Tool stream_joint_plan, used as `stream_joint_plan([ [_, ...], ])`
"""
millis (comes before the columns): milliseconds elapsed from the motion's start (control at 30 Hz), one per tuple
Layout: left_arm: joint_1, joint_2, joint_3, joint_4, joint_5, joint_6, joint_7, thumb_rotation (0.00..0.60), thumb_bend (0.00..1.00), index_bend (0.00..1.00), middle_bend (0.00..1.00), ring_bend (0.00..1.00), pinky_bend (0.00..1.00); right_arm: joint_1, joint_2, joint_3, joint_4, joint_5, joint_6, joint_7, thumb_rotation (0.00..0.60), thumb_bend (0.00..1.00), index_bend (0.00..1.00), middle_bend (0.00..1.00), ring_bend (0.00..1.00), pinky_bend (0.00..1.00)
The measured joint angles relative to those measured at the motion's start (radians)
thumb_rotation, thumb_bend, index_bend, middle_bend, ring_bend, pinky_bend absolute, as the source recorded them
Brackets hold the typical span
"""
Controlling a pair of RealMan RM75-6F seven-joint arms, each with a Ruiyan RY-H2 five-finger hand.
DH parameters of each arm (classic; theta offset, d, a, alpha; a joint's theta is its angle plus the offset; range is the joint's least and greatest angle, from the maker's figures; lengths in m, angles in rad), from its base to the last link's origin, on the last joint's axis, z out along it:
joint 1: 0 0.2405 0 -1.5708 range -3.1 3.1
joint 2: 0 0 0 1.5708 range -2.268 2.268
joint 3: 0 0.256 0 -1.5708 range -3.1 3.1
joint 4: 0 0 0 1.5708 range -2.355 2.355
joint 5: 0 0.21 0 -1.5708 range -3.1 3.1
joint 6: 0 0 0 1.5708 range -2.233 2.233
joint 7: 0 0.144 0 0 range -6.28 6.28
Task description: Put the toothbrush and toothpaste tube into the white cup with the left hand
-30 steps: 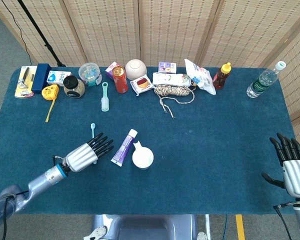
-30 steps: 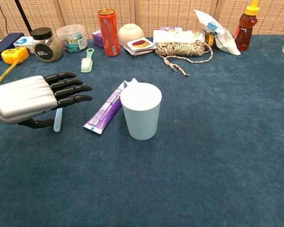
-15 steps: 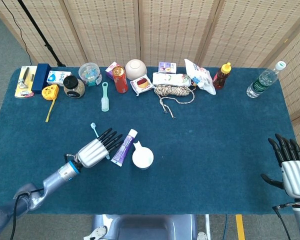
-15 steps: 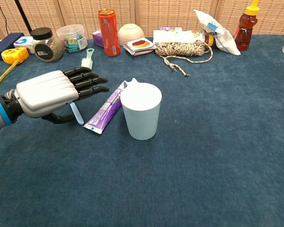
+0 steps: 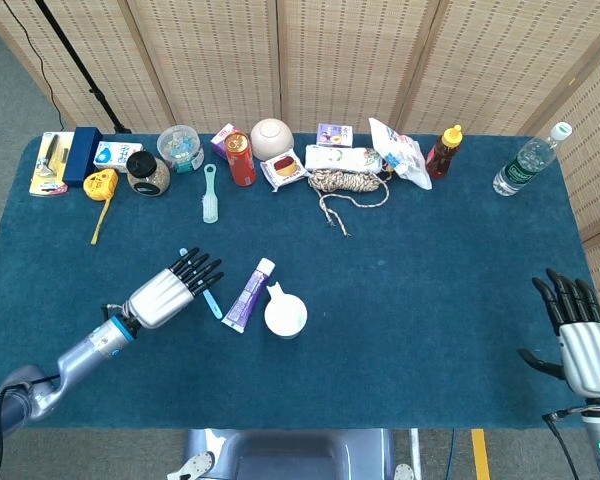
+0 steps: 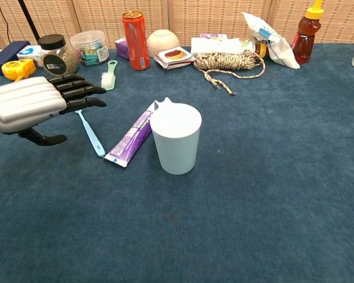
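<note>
While the head view looks down from above, the left hand [image 5: 167,293] hangs over the blue surface [image 5: 430,300] with its fingers straight and spread a little, holding nothing. The toothbrush [image 5: 206,291] lies flat on the surface, partly under the dark fingers [image 5: 200,270]; whether they touch it cannot be told. The toothpaste tube [image 5: 248,295] lies just to the right of the toothbrush. The white cup [image 5: 285,315] stands upright beside the tube, very close to it. The right hand [image 5: 580,335] is far off at the other edge of the surface, fingers straight and apart, with nothing in it. A red can [image 5: 241,159], a round bowl [image 5: 272,135], a pile of rope [image 5: 348,185] and a water bottle [image 5: 527,163] sit along the far side.

Seen from the chest view, the left hand [image 6: 32,103] is open, palm down, and holds nothing. The toothbrush [image 6: 92,134] lies on the surface with its far end going under the fingertips [image 6: 88,97]. The toothpaste tube [image 6: 131,134] lies next to it, slanting toward the white cup [image 6: 176,138]. The cup stands upright, and nothing sticks out above its rim. A jar with a black lid [image 6: 56,55] and a yellow tape measure [image 6: 17,69] sit behind the hand.
</note>
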Motion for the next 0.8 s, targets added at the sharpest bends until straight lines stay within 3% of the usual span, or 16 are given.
stream_joint_plan([
  [167,0.001,-0.016,-0.001,0.028,-0.015,-0.031,-0.019,0.6,0.31,0.24,0.0,0.0,0.0,0.003,-0.004,-0.002,-0.003,-0.001,-0.007,-0.009,0.6,0.0,0.03,0.0,0.0,0.0],
  [433,-0.017,-0.062,-0.012,0.053,-0.027,-0.061,-0.005,0.6,0.32,0.26,0.0,0.0,0.0,0.007,-0.008,-0.006,-0.003,0.001,-0.018,-0.018,0.6,0.0,0.03,0.0,0.0,0.0],
  [800,-0.037,-0.06,-0.017,0.039,-0.033,-0.087,0.021,0.6,0.39,0.34,0.0,0.0,0.0,0.009,-0.007,-0.005,0.0,0.003,-0.021,-0.01,0.6,0.0,0.03,0.0,0.0,0.0],
])
